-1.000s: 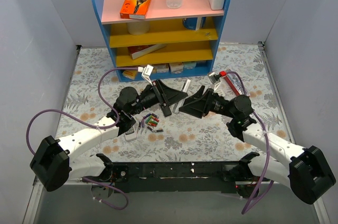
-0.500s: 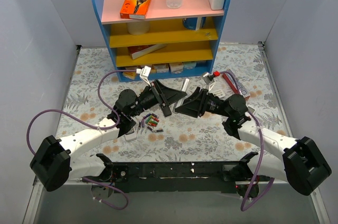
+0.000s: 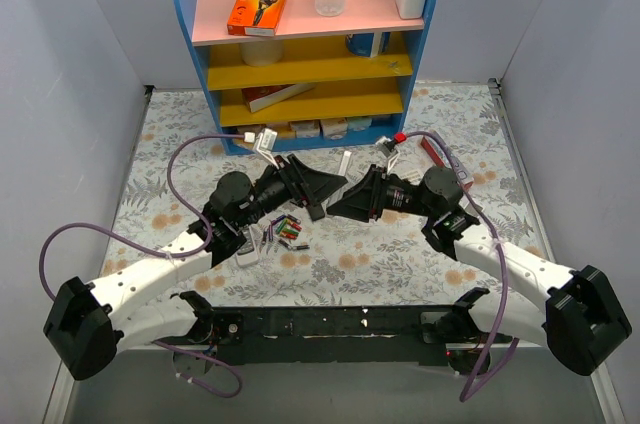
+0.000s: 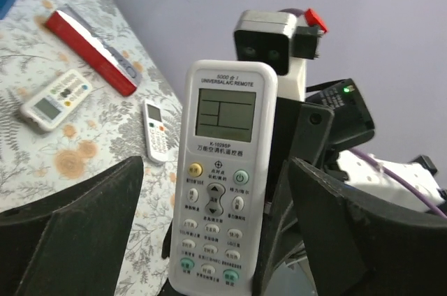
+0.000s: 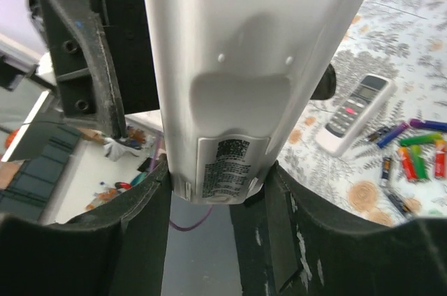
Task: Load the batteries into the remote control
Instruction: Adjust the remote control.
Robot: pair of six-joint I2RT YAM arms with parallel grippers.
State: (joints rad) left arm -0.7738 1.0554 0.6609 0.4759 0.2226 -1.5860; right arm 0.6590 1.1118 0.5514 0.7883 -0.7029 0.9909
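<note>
A white remote with a display (image 4: 220,170) hangs in the air between both grippers over the table's middle. My right gripper (image 5: 216,195) is shut on its lower end, and the back with the labelled battery cover (image 5: 227,163) faces that camera. My left gripper (image 4: 218,240) stands open, its fingers (image 4: 91,219) well clear of the remote's sides. The grippers meet tip to tip in the top view, the left gripper (image 3: 322,184) and the right gripper (image 3: 355,196). The black remote control's near end (image 3: 318,209) pokes out under them. The batteries (image 3: 288,229) lie loose beside it, and the batteries (image 5: 412,160) also show in the right wrist view.
A small grey-white remote (image 5: 353,114) lies by the batteries. A red box (image 4: 91,52) and two more white remotes (image 4: 54,99) (image 4: 157,130) lie to the right. A blue shelf unit (image 3: 310,54) with a razor pack and bottles stands at the back.
My left gripper has opened off the white remote while my right gripper has closed on it. Both arms have edged to the left in the top view.
</note>
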